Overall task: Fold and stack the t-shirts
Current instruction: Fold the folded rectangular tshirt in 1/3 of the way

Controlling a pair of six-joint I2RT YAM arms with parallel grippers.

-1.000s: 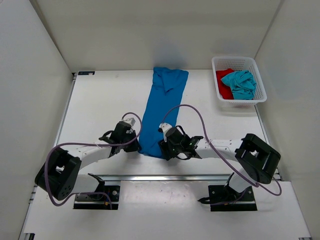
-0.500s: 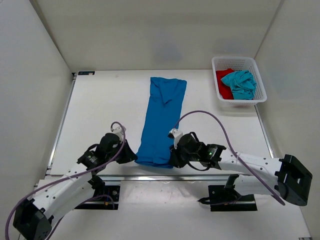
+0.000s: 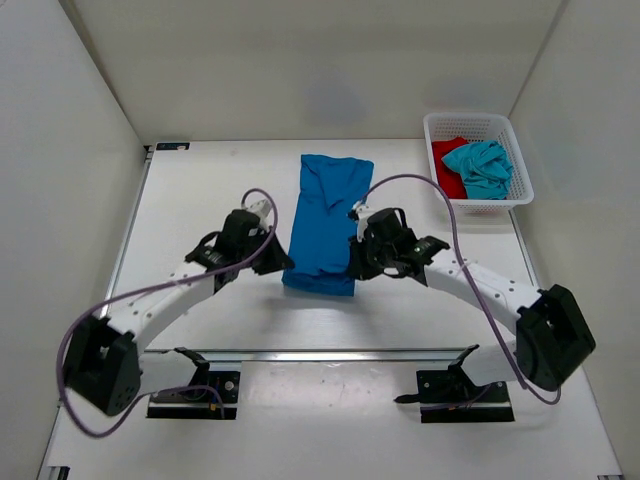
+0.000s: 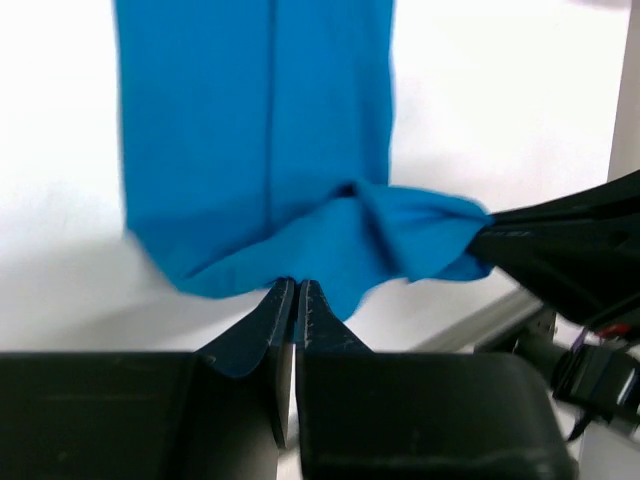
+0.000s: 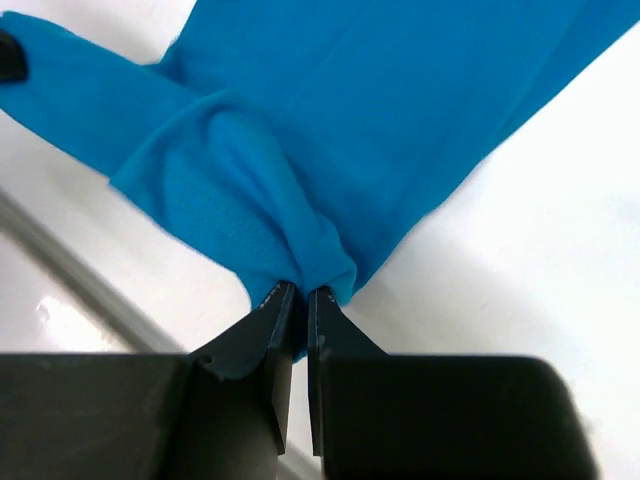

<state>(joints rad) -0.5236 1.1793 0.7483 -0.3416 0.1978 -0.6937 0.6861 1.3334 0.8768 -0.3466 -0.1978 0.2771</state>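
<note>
The royal blue t-shirt [image 3: 326, 215] lies as a long strip in the middle of the table, its near end lifted and doubled back. My left gripper [image 3: 279, 262] is shut on the near left corner of the blue shirt [image 4: 260, 150]. My right gripper [image 3: 353, 268] is shut on the near right corner of it [image 5: 330, 120]. The teal shirt [image 3: 482, 168] and the red shirt [image 3: 449, 165] lie crumpled in the white basket [image 3: 478, 200] at the far right.
The basket stands against the right wall at the table's back corner. A metal rail [image 3: 330, 353] runs along the near edge by the arm bases. White walls close in the table on three sides.
Both grippers have carried the blue shirt's near end from the table's front edge away toward the far side, lifting it over the rest of the shirt. The strip now looks shorter.
</note>
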